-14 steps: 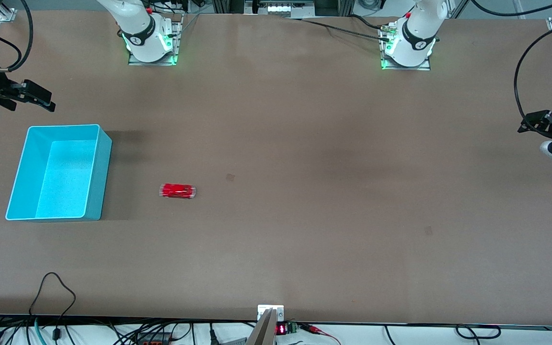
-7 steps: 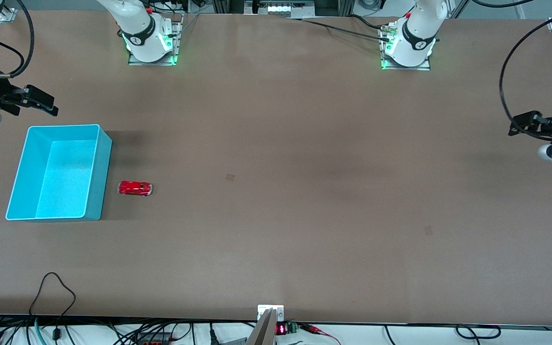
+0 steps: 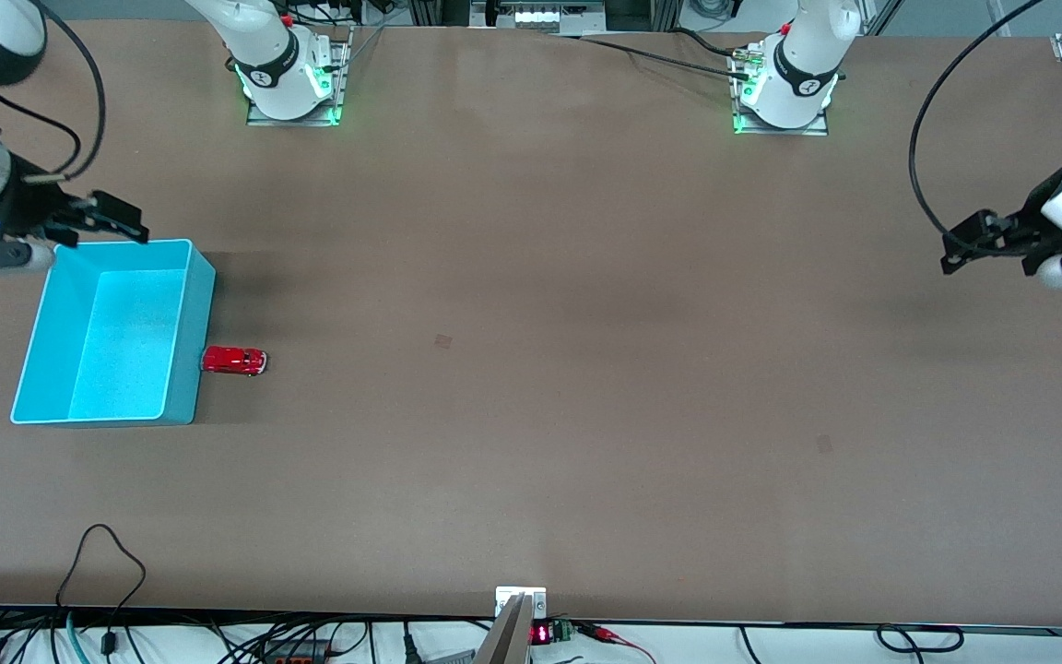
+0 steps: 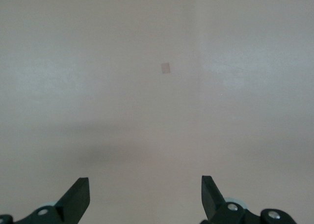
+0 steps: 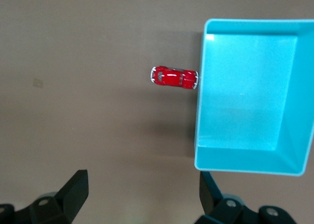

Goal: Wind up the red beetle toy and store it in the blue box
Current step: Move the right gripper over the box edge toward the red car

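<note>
The red beetle toy rests on the table with its nose against the outer wall of the blue box. The toy and the box also show in the right wrist view. The box is empty. My right gripper is open and empty, over the table just by the box's corner that lies nearest the robots' bases. My left gripper is open and empty, over bare table at the left arm's end. In the left wrist view its fingers frame only bare table.
The brown table carries small taped marks. Both arm bases stand along the table's edge farthest from the front camera. Cables hang past the table's edge nearest the front camera.
The toy rolled across the table toward the box and now touches its wall. My right gripper moved toward the box's corner. My left gripper moved inward over the table.
</note>
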### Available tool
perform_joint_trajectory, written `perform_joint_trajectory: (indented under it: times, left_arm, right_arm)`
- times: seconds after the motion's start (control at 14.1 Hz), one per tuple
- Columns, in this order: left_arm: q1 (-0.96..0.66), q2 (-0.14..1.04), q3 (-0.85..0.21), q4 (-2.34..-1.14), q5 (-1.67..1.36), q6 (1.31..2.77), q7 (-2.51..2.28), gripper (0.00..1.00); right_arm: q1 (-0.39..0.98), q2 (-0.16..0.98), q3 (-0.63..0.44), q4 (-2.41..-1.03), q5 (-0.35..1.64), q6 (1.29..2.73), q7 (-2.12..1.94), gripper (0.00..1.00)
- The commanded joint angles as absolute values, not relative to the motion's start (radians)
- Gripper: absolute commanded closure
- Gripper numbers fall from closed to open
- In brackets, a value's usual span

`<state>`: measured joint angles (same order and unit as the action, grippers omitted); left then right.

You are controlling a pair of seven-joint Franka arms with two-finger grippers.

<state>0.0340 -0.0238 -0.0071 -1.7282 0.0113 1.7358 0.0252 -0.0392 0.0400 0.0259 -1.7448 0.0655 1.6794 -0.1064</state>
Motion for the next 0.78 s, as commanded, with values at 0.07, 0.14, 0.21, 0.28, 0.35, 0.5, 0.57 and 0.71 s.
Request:
perform_joint_trajectory:
  times: [0.07, 0.14, 0.21, 0.28, 0.35, 0.5, 0.57, 0.71]
  left_arm:
    - [0.012, -0.058, 0.005, -1.712, -0.008, 1.563, 0.018, 0.0]
    - [0.011, -0.051, 0.003, -1.701, -0.009, 1.562, 0.023, 0.0]
    - [0.011, -0.049, 0.003, -1.698, -0.014, 1.566, 0.025, 0.0]
    - [0.009, -0.046, 0.003, -1.694, -0.014, 1.569, 0.025, 0.0]
    - [0.008, -0.038, 0.003, -1.689, -0.015, 1.572, 0.025, 0.0]
    - [0.006, -0.031, 0.003, -1.671, -0.035, 1.574, 0.025, 0.0]
    - [0.006, -0.028, 0.003, -1.669, -0.037, 1.572, 0.026, 0.0]
    - [0.008, -0.028, 0.003, -1.669, -0.037, 1.572, 0.026, 0.0]
  right_arm:
    - [-0.022, 0.194, 0.021, -1.623, 0.098, 1.674, -0.294, 0.0]
    - [-0.02, 0.215, 0.021, -1.628, 0.095, 1.713, -0.372, 0.0]
    - [-0.021, 0.242, 0.023, -1.641, 0.095, 1.75, -0.44, 0.0]
    - [-0.025, 0.27, 0.023, -1.655, 0.094, 1.785, -0.534, 0.0]
    - [-0.028, 0.285, 0.023, -1.686, 0.094, 1.834, -0.658, 0.0]
    - [-0.028, 0.296, 0.023, -1.751, 0.086, 1.955, -0.866, 0.0]
    - [-0.023, 0.304, 0.023, -1.769, 0.081, 1.989, -0.932, 0.0]
    - [-0.018, 0.34, 0.023, -1.77, 0.046, 2.016, -1.035, 0.0]
